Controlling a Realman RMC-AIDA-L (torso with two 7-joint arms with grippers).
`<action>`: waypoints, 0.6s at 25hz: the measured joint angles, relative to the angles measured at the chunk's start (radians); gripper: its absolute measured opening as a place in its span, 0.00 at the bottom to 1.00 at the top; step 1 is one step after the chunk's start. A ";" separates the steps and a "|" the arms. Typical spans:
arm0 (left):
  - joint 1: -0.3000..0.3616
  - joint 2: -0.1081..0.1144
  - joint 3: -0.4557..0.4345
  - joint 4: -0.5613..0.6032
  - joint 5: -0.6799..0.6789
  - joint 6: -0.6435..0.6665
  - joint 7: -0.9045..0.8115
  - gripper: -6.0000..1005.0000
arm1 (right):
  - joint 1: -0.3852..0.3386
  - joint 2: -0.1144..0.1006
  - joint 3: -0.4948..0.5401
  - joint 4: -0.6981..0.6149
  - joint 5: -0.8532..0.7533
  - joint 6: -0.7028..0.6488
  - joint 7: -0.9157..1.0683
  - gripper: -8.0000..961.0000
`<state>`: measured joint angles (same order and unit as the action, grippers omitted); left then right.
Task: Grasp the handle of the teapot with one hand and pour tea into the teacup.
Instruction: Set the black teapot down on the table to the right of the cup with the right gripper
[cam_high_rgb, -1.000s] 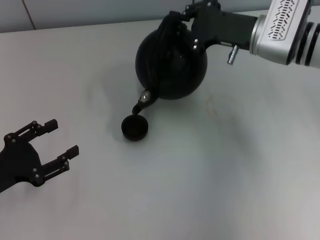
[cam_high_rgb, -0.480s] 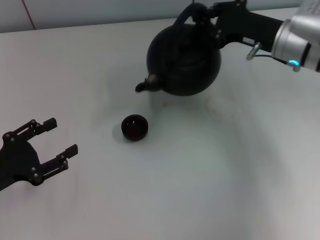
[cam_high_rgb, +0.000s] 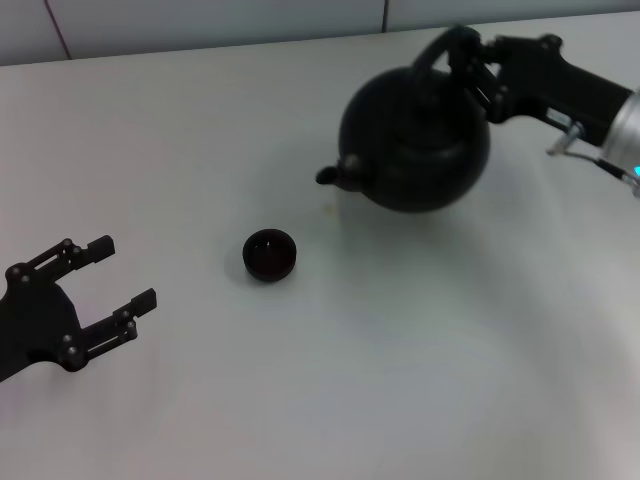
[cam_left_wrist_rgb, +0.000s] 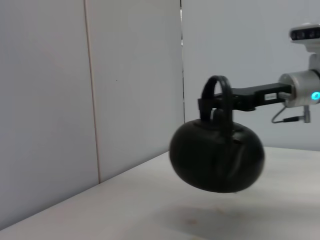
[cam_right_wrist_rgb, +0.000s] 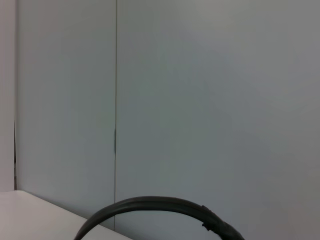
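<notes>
Left gripper (cam_high_rgb: 118, 281): near left of the tabletop (cam_high_rgb: 350, 380), low over the surface, fingers spread apart with nothing between them; parked well apart from the other things.
Teacup (cam_high_rgb: 269, 254): upright on the tabletop at mid-depth, left of centre; dark inside, its contents cannot be told; it stands apart from the teapot, nearer and to the left of the spout.
Teapot (cam_high_rgb: 418, 144): far right, held clear of the tabletop, as the left wrist view shows by the gap and shadow beneath it (cam_left_wrist_rgb: 217, 156); body roughly level, stubby spout (cam_high_rgb: 338, 174) pointing left.
Handle (cam_high_rgb: 443, 46): arched over the top of the pot, far side.
Right gripper (cam_high_rgb: 480, 72): far right, pinching the handle; arm reaching in from the right edge.
Wall (cam_left_wrist_rgb: 90, 90): pale panels behind the far edge.
</notes>
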<state>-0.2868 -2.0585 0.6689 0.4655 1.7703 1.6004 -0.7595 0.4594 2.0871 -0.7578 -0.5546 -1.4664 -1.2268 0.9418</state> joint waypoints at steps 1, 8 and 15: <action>0.000 0.000 0.000 0.000 0.000 0.000 0.000 0.75 | -0.015 0.000 -0.001 0.000 0.007 -0.010 -0.001 0.17; 0.000 0.000 0.000 0.001 0.000 0.001 0.000 0.75 | -0.103 0.001 0.002 0.004 0.051 -0.030 -0.040 0.18; 0.000 -0.001 0.000 0.001 0.000 0.016 0.000 0.75 | -0.123 -0.002 0.003 0.028 0.061 -0.017 -0.075 0.20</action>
<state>-0.2868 -2.0591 0.6689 0.4663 1.7702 1.6161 -0.7596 0.3362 2.0850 -0.7547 -0.5270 -1.4053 -1.2441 0.8667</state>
